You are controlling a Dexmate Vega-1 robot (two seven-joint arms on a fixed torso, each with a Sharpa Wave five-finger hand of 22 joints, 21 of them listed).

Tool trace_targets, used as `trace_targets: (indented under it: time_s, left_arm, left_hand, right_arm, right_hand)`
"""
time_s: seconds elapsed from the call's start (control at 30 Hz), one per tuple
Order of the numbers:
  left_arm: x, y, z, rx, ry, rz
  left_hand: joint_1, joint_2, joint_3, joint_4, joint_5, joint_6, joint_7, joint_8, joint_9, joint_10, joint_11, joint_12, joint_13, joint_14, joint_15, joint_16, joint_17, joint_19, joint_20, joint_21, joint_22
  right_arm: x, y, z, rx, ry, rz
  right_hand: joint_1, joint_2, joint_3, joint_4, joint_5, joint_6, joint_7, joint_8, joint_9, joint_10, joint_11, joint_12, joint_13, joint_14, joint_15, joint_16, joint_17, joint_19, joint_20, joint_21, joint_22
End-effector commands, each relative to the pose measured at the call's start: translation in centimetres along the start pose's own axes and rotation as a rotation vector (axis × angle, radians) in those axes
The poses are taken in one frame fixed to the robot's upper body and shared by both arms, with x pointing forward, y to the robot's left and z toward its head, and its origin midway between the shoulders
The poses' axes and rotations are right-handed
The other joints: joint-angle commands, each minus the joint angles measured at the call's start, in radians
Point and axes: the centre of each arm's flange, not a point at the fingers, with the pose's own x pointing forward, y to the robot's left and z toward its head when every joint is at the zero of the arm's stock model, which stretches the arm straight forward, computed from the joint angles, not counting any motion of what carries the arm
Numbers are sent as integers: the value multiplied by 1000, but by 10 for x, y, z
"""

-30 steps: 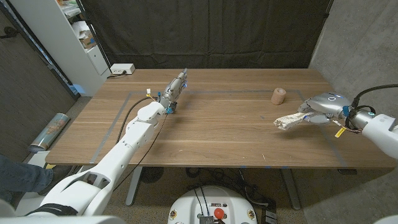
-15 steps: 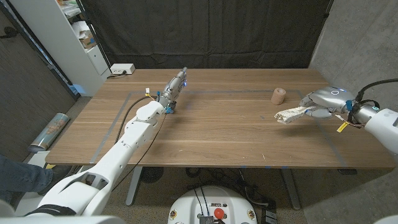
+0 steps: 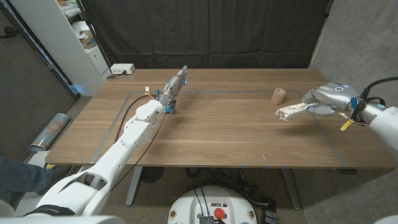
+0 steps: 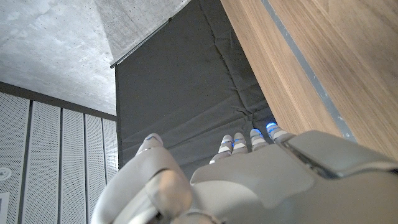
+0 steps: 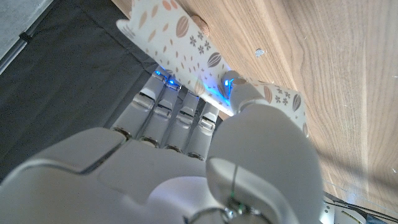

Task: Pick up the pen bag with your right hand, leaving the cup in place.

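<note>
The right hand (image 3: 323, 101) is grasping the pen bag (image 3: 292, 112) at the right side of the worktop (image 3: 224, 130), and the bag is sticking out leftward from the fingers, seemingly lifted clear of the wood, though the head view does not settle that. In the right wrist view the patterned pen bag (image 5: 186, 46) is lying across the fingers (image 5: 180, 118) with the thumb pressing on one end, so most of its length is hanging unsupported.

The cup (image 3: 278, 96) is standing upright just beyond the bag's free end, a little farther back on the worktop and apart from it.

The main risk, as I judge it, is that free end: a swing toward the far edge could be enough to clip the cup and tip or shift it (the one thing the task forbids). The end-on grip could also be letting the bag droop or slide out if the wrist is rolling.

The left hand (image 3: 176, 86) is waiting near the far side of the worktop, holding nothing, fingers extended.
</note>
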Motion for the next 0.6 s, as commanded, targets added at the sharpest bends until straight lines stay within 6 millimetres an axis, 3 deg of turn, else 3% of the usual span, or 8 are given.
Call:
trace_targets:
  time_s: [0.03, 0.6]
  left_arm:
    - [2, 1, 5, -3, -16, -8]
    - [-4, 14, 10, 13, -14, -23]
  left_hand:
    - [-1, 7, -3, 2, -2, -7, -5, 3, 6, -17, 1, 10, 1, -77, 6, 3, 6, -78, 5, 4, 2]
    - [0, 8, -5, 1, -2, -7, -5, 3, 6, -17, 1, 10, 1, -78, 5, 3, 6, -80, 5, 4, 2]
  right_arm:
    - [-2, -11, -2, -16, 8, -8]
    - [1, -15, -1, -8, 18, -16]
  right_hand:
    - [1, 13, 5, 3, -8, 11, -3, -3, 1, 8, -1, -3, 2, 13, -107, -1, 3, -1, 5, -3, 2]
    - [3, 13, 7, 1, -15, 12, -1, -7, 2, 8, -10, -13, 1, 3, -106, -13, 3, -4, 7, -5, 2]
